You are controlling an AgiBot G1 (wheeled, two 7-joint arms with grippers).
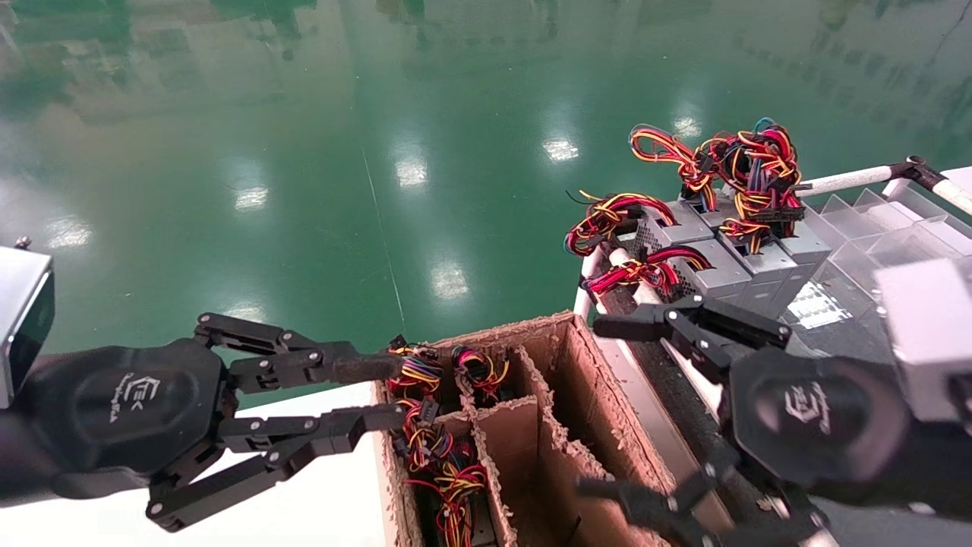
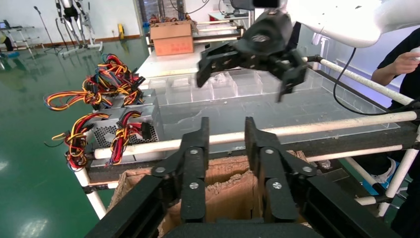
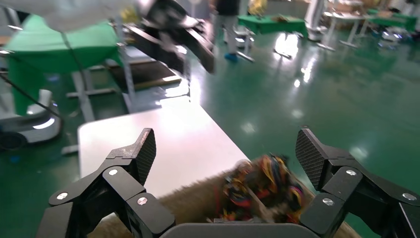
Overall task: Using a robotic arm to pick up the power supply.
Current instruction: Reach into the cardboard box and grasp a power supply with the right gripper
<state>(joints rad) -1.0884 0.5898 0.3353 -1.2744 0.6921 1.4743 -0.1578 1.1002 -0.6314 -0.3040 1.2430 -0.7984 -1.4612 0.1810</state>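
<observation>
Several grey power supply boxes (image 1: 721, 262) with red, yellow and black wires stand in a row on the rack at the right, also in the left wrist view (image 2: 130, 125). More wire bundles (image 1: 434, 448) stick out of the cardboard box's left compartments; they look blurred in the right wrist view (image 3: 262, 191). My right gripper (image 1: 604, 406) hangs wide open and empty over the box's right edge, between box and rack (image 3: 225, 154). My left gripper (image 1: 383, 393) is slightly open and empty beside the box's left wall, its tips by the wires (image 2: 226, 133).
The worn cardboard box (image 1: 562, 395) has dividers and bare right compartments. A white table (image 1: 319, 486) lies left of it. Clear plastic trays (image 1: 896, 228) sit on the rack behind a white rail (image 1: 850, 180). A person (image 2: 403, 64) stands at the rack's far side. Green floor lies beyond.
</observation>
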